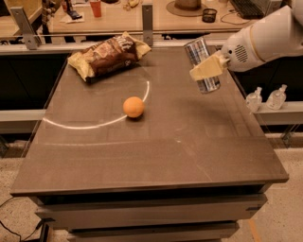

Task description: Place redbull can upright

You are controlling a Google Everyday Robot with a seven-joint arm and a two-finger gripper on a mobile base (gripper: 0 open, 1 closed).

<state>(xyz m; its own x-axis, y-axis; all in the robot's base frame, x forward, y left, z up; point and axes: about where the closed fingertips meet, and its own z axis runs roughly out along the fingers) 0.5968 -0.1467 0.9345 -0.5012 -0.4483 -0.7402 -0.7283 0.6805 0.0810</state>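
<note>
The redbull can (200, 56) is a slim silver can, tilted about halfway to upright, held in the air above the right side of the table (156, 142). My gripper (207, 67) comes in from the right and is shut on the can's middle, its pale finger (204, 69) across the can's front. The can's lower end hangs above the tabletop, not touching it. The white arm (265, 35) reaches in from the upper right.
An orange (133, 107) lies near the table's middle, left of the can. A brown chip bag (107, 56) lies at the back left. Two small clear bottles (267, 98) stand on a ledge to the right. A cluttered counter (123, 14) runs behind.
</note>
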